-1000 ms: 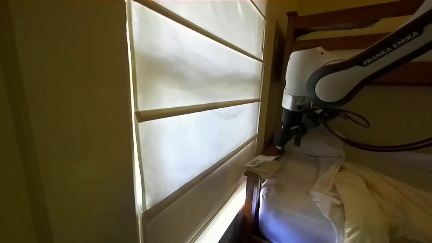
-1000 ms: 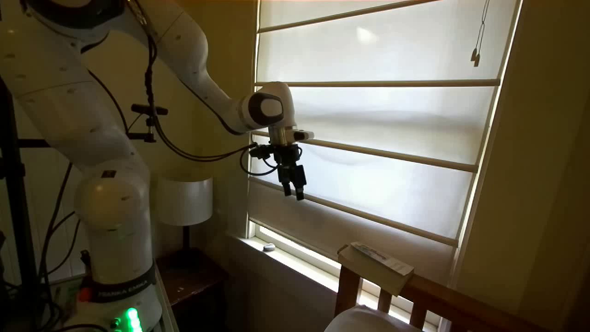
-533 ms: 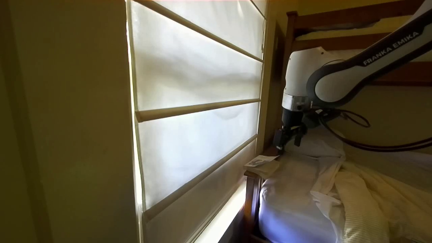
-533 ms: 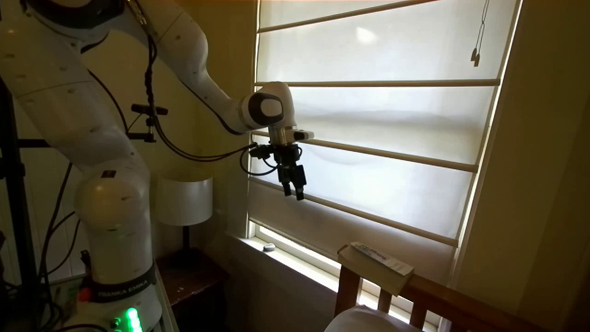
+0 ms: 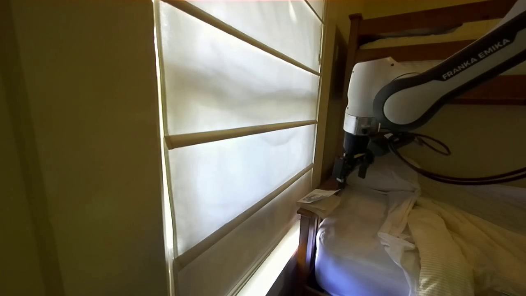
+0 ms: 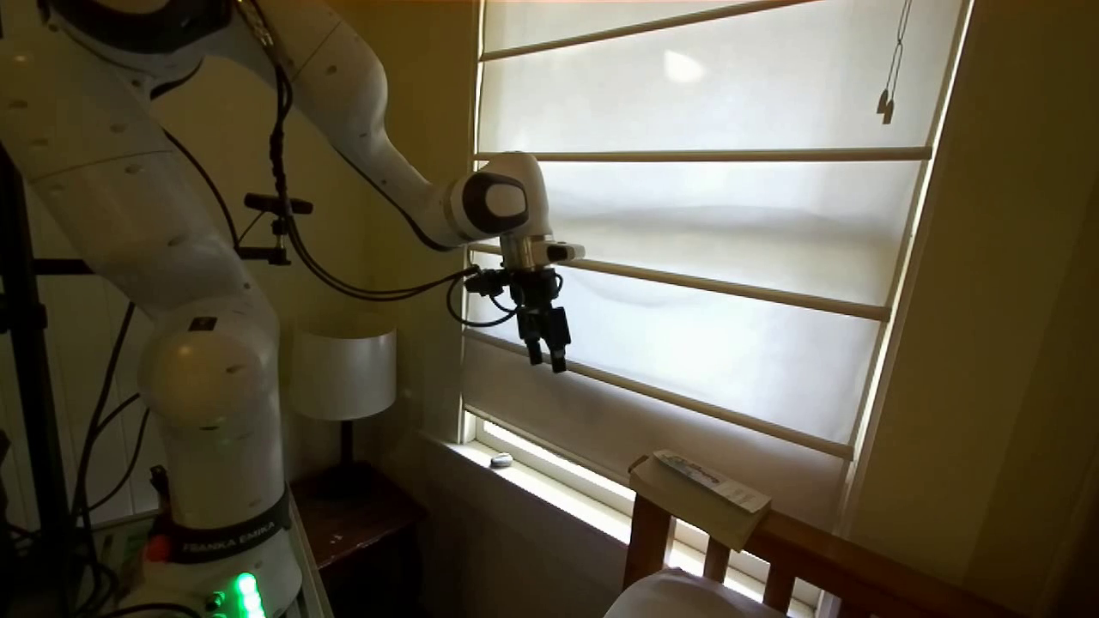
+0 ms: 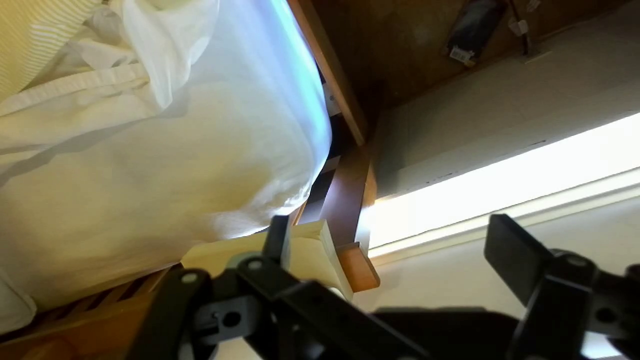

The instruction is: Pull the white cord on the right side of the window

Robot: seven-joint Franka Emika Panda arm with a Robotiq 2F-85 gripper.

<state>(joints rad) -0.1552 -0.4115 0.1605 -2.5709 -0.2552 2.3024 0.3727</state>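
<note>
My claw [image 7: 391,242] stands spread wide, its two black fingers [image 7: 517,257] far apart and gripping nothing. In the wrist view, the gap between them frames a wooden bedpost [image 7: 345,195] and one end of a bright strip of light [image 7: 500,187], both farther down. The finger on the left of that view overlaps a cream book [image 7: 312,255], which rests on the bed frame [image 6: 846,554]; in an exterior view, though, I see the claw [image 6: 547,359] hanging higher and to the left, well apart from the book. Against one second ago I find no change: the arm [image 6: 356,120], the claw and the thin cord [image 6: 900,39] keep their places, and the fingers are spread just as far. In an exterior view the arm rises from its base [image 6: 219,558] on the left, arches over and reaches right, bending at the wrist [image 6: 531,193] so that the claw points down in front of the left part of the window [image 6: 549,459], covered almost to the bottom by a pale shade [image 6: 713,215]. The cord hangs at the window's upper right, looking dark against the lit shade and ending in two small tassels [image 6: 888,112], higher than my claw and well apart from it.
</note>
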